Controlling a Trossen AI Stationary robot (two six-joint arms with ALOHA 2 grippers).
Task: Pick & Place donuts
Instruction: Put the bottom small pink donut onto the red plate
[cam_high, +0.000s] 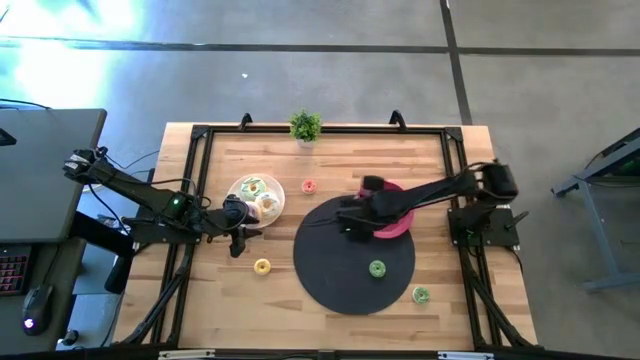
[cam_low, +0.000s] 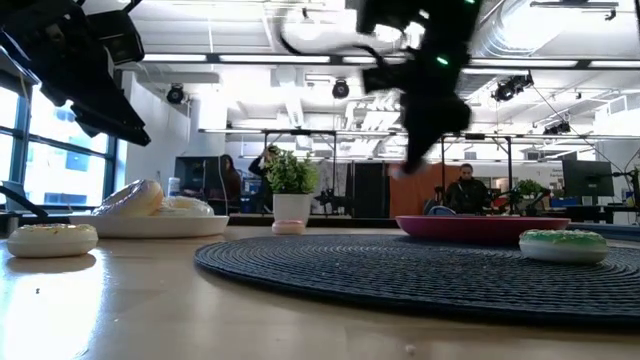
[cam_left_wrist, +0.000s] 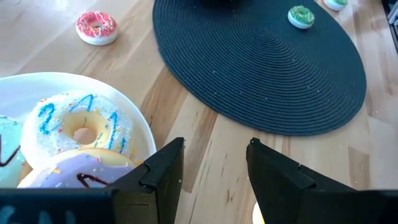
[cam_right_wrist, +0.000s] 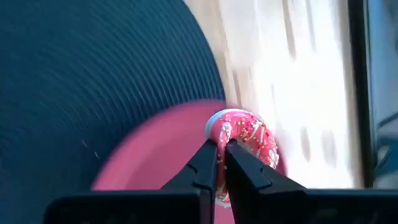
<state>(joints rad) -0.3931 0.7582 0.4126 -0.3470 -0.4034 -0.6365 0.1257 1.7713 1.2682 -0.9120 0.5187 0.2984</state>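
My right gripper (cam_right_wrist: 222, 143) (cam_high: 348, 218) is over the pink-red plate, at the edge of the dark round mat (cam_high: 355, 255), shut on a pink speckled donut (cam_right_wrist: 249, 138). My left gripper (cam_left_wrist: 216, 143) (cam_high: 243, 232) is open and holds nothing. It hangs by the near rim of the white plate (cam_left_wrist: 74, 84), which carries several frosted donuts (cam_left_wrist: 78, 127). Loose donuts lie flat: a pink one (cam_high: 308, 186) and a yellow one (cam_high: 262, 266) on the wood, a green one (cam_high: 377, 268) on the mat, and a green-white one (cam_high: 421, 295) just off it. My right gripper pinches the pink donut by the rim nearest the fingers (cam_right_wrist: 219, 132), between the two fingertips. The donut stands out beyond the fingertips, above the pink-red plate (cam_right_wrist: 155, 162). Whether it is clear of the plate, the blurred wrist view does not show.
A small green potted plant (cam_high: 306, 127) stands at the table's far edge. A black frame (cam_high: 320, 130) runs around the table top. Bare wood lies near the table's near edge, left of the mat. People stand in the room beyond the table (cam_low: 465, 185).
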